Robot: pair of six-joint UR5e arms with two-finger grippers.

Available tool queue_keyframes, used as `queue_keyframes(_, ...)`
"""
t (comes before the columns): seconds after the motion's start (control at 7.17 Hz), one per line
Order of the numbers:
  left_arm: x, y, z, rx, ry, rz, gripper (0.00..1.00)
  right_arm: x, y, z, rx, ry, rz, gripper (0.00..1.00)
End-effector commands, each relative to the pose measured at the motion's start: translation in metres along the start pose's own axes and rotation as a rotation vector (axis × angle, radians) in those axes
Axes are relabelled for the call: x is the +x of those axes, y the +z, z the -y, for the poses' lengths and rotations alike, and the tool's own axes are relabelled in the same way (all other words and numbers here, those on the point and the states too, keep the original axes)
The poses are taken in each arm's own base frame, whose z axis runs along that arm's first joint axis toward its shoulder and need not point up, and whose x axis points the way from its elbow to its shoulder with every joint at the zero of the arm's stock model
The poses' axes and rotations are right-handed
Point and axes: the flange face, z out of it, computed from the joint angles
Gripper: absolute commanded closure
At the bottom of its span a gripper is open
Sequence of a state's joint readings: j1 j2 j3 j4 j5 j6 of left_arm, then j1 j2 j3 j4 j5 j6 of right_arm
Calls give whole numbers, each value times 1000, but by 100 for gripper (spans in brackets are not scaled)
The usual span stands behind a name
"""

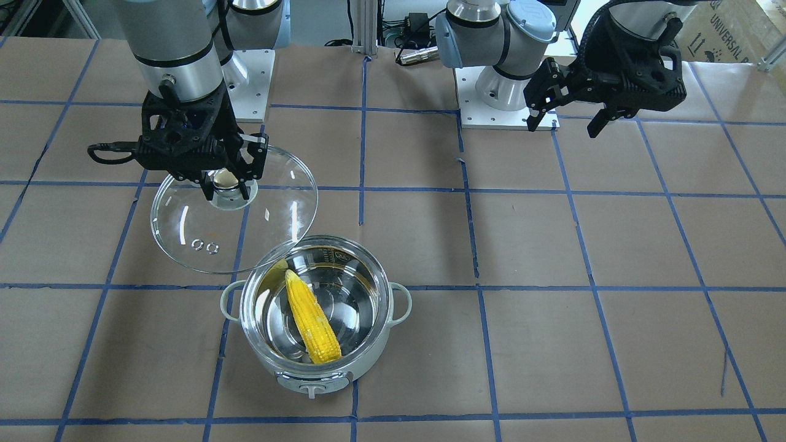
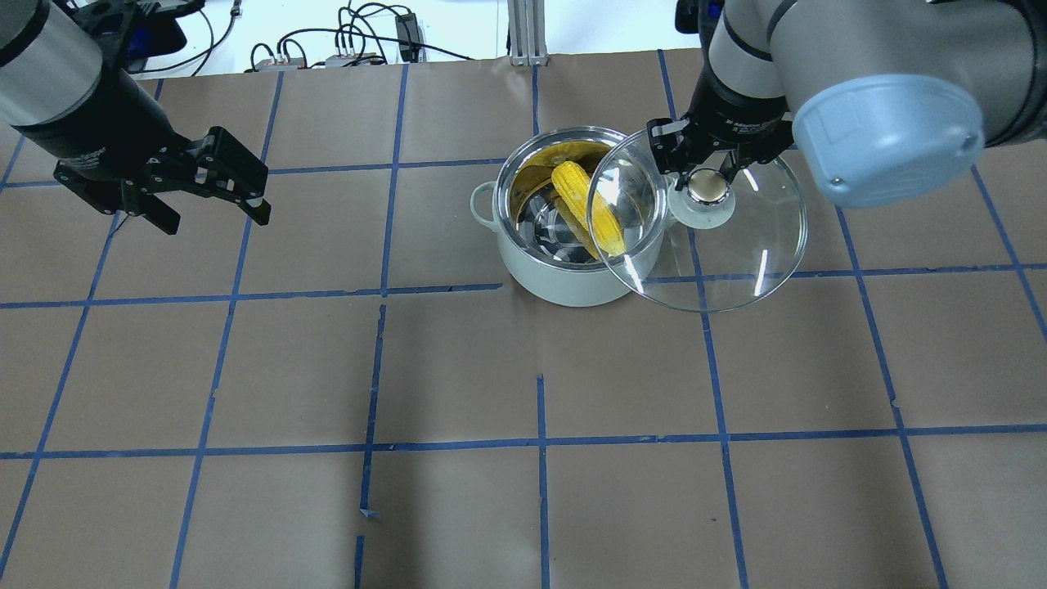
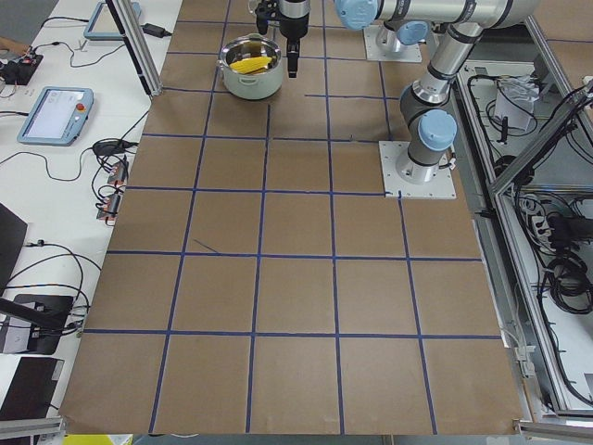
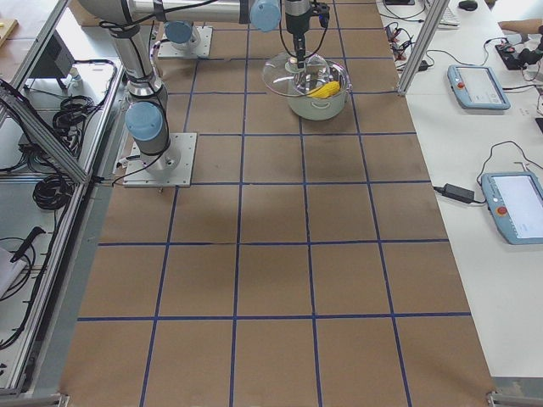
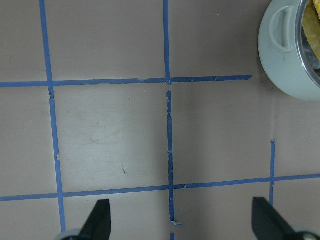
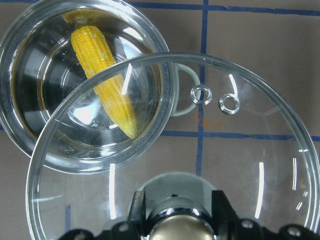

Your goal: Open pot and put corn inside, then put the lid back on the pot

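Note:
The pale-green pot (image 1: 368, 367) stands open on the table, and the yellow corn (image 1: 312, 322) lies slanted inside its steel bowl. My right gripper (image 1: 228, 181) is shut on the knob of the clear glass lid (image 1: 245, 227). It holds the lid in the air beside the pot, with the lid's edge overlapping the pot's rim. In the overhead view the lid (image 2: 736, 254) covers part of the corn (image 2: 585, 209). In the right wrist view the corn (image 6: 102, 65) shows through the lid (image 6: 240, 150). My left gripper (image 2: 214, 219) is open and empty, well off to the pot's left.
The table is brown paper with a blue tape grid. The two arm base plates (image 1: 249, 86) (image 1: 509, 104) stand at the robot's edge. Cables (image 2: 343, 49) lie beyond the far edge. Pendants (image 4: 479, 85) rest on a side table.

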State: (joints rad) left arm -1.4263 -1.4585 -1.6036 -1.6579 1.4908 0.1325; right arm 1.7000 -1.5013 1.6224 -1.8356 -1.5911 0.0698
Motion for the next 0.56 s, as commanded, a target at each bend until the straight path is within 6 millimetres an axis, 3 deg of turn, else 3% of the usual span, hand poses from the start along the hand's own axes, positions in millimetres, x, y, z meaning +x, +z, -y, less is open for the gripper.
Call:
queue_keyframes(0.0, -4, 6, 10, -16, -39, 59, 0, -14, 38, 31, 35, -15, 13, 73)
queue_keyframes(0.42, 4, 11, 19, 21, -38, -16, 1, -65, 69, 68, 29, -86, 12, 73)
